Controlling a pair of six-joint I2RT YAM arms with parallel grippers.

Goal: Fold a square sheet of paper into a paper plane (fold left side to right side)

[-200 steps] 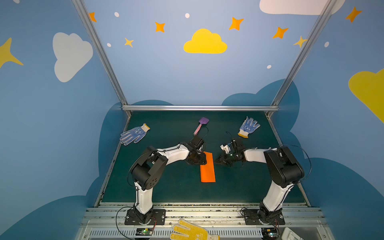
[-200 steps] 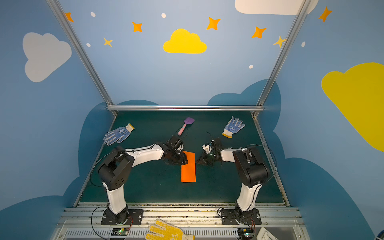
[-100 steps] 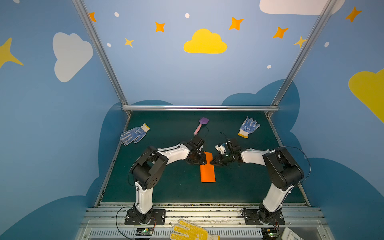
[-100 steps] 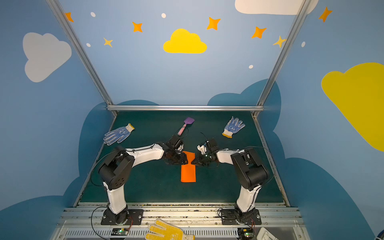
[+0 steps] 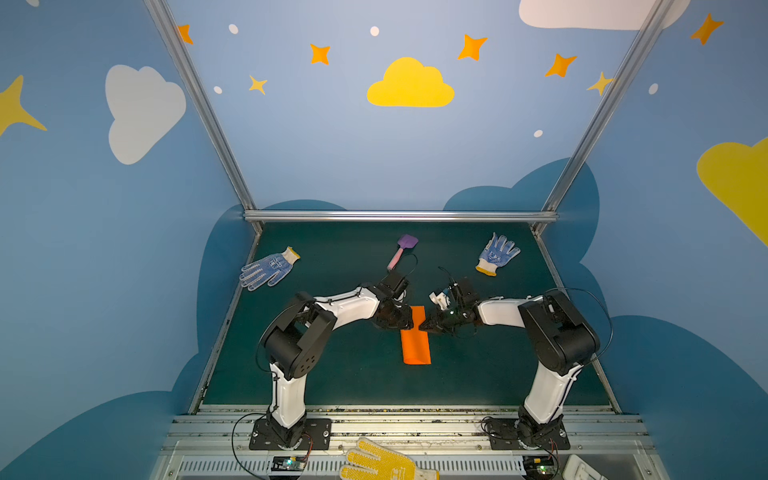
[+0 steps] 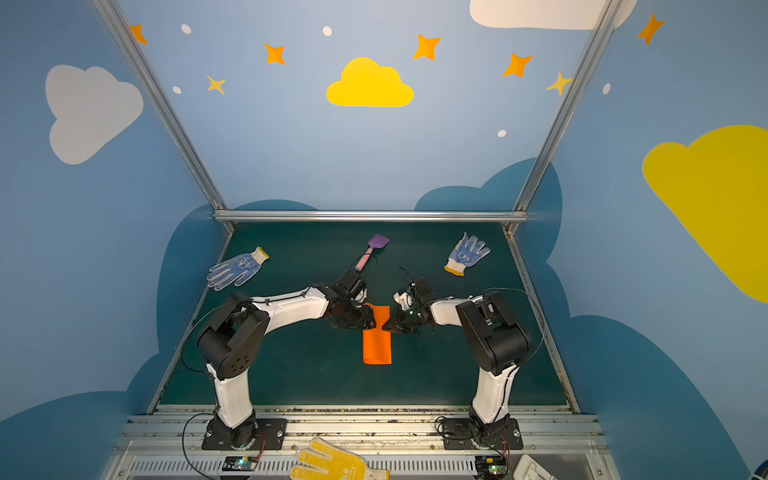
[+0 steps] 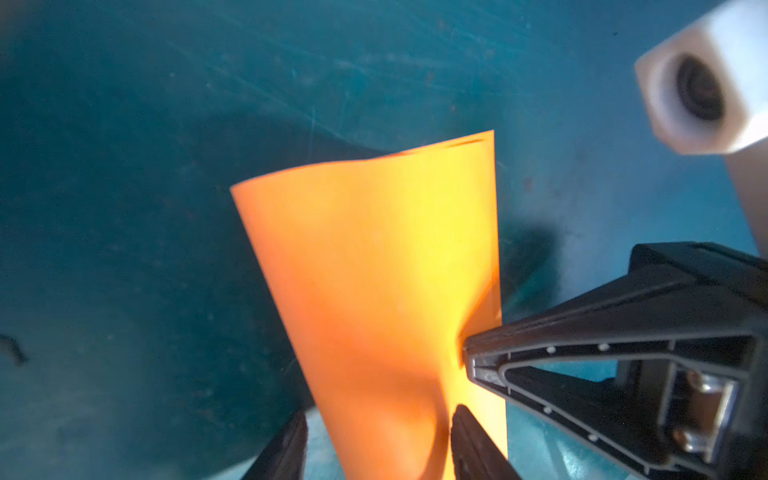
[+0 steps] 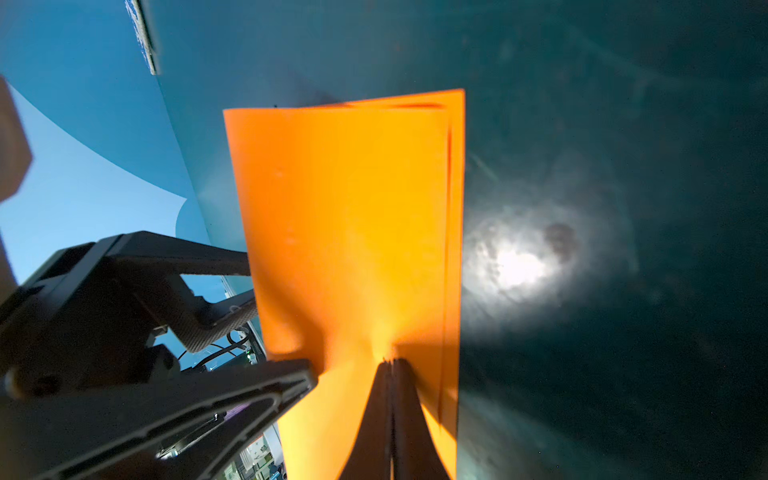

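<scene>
**1. The square sheet of paper** [image 5: 415,345] [image 6: 377,345]. Thin, bright orange and unmarked, it is folded in half into a narrow rectangle. It lies in the middle of the dark green table mat [image 5: 332,374], its long sides running away from the arm bases. The end nearer the bases lies flat. At the far end, between the two grippers, the rounded fold on the left side bulges up off the mat. The loose edges lie along the right side, one layer showing just past the other.

**2. Left gripper** [image 5: 400,321] [image 7: 374,428]. Black, with two fingers, it sits at the far-left corner of the paper. Its jaws stand apart with the raised fold between them. From here I cannot tell whether either finger presses the paper.

**3. Right gripper** [image 5: 424,326] [image 8: 390,365]. Black, its jaws are closed tight into a single point. The tip touches the top of the paper close to the right edge at the far end, and the paper dents there. Whether a layer is caught in the tip, I cannot tell.

**4. Spatula** [image 5: 401,251]. It has a purple head and a pink handle and lies flat on the mat beyond the left wrist, apart from the paper.

**5. Far-left glove** [image 5: 268,270]. White knit with blue dots and a yellow cuff, it lies at the mat's left edge.

**6. Far-right glove** [image 5: 496,255]. The same make, it lies towards the far right corner with its fingers pointing away.

**7. Yellow glove** [image 5: 382,463]. Yellow and dotted, it lies on the metal rail in front, between the arm bases.
</scene>
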